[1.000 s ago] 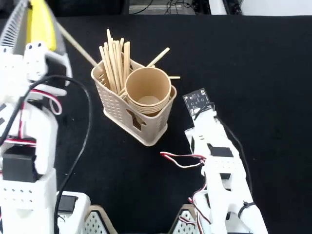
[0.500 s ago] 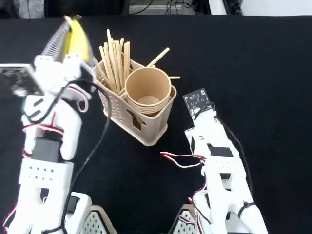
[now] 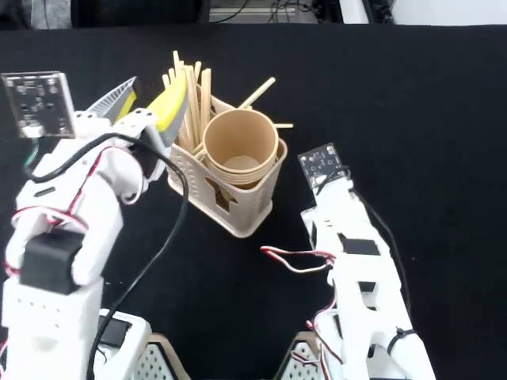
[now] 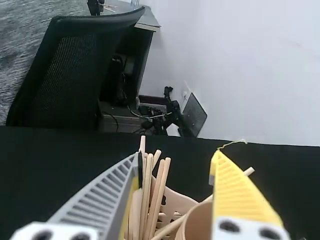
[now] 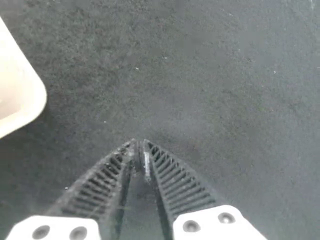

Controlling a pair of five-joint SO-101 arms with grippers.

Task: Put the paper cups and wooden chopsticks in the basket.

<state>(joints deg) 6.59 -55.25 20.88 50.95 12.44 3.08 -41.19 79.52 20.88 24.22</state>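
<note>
On the black surface [image 3: 412, 95] the basket [image 3: 230, 202] is set upright, with stacked paper cups [image 3: 240, 142] and wooden chopsticks [image 3: 188, 95] inside. The left jaws are held open over it, and the chopsticks are seen between them in the left wrist view. In the right wrist view the right jaws are shown closed and empty, near a basket corner.

Cups [image 3: 240, 145] and chopsticks [image 3: 188, 101] inside basket [image 3: 231, 204]
</note>
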